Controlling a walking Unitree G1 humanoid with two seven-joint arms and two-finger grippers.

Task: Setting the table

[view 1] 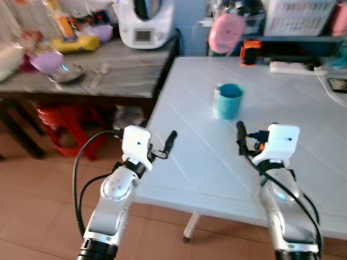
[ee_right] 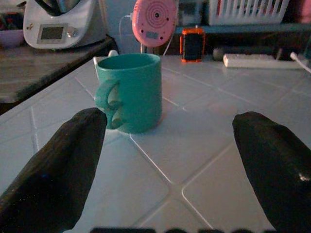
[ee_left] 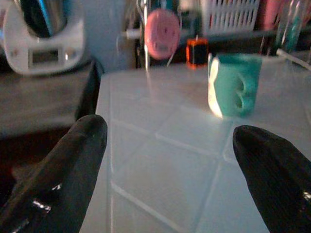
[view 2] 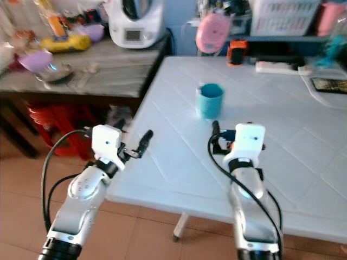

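A teal mug with a handle stands upright on the white tiled table, toward the middle. My right gripper is open and hovers over the table's front part, with the mug a short way beyond its left finger. My left gripper is open too and hangs at the table's front left edge. From there the mug stands farther off, beyond its right finger. Nothing is between the fingers of either gripper.
A grey wooden counter adjoins the table's left side, bearing a white kitchen machine, a purple bowl and clutter. Red stools sit beneath it. At the table's far edge are a pink round gadget, an orange device and a power strip.
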